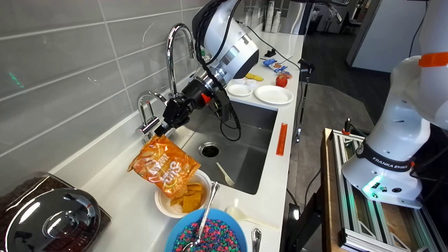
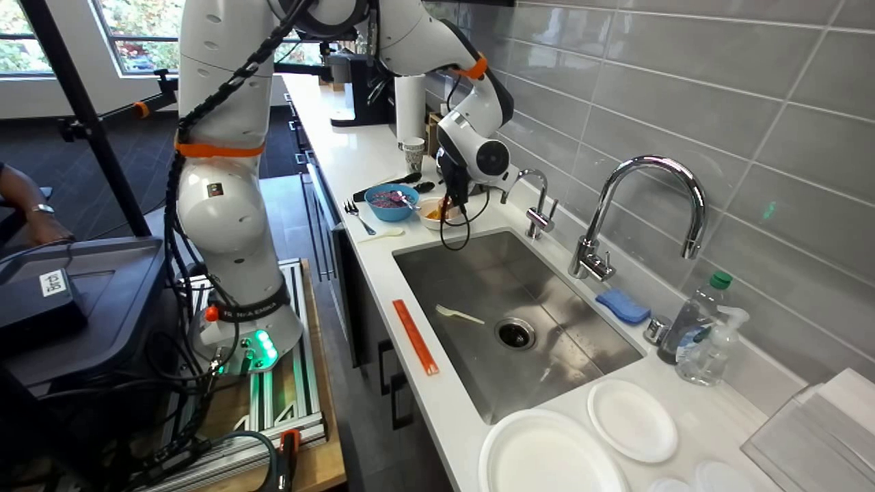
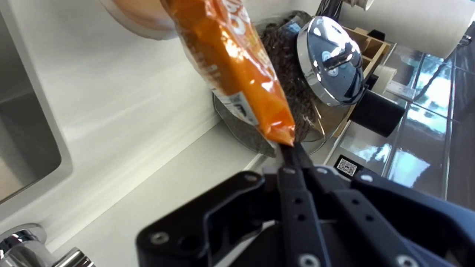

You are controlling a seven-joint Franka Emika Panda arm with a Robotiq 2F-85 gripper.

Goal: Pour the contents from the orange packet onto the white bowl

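My gripper [image 1: 161,132] is shut on an upper corner of the orange packet [image 1: 164,164]. The packet hangs tilted from the fingertips, its lower end over the white bowl [image 1: 163,208]. Several orange-yellow chips [image 1: 192,200] lie in the bowl below it. The packet's mouth is not clearly visible. In the wrist view the packet [image 3: 237,70] runs up and left from the closed fingertips [image 3: 291,148], and part of the white bowl [image 3: 159,34] shows at the top edge. In an exterior view the wrist hides most of the packet; the white bowl [image 2: 431,222] shows beside it.
A blue bowl [image 1: 170,235] with colourful bits and a metal spoon [image 1: 206,213] stands against the white bowl. A jar with a shiny lid [image 1: 52,224] is on the counter. The sink [image 1: 241,164], small tap [image 1: 148,122] and tall faucet [image 1: 170,59] are close to the arm.
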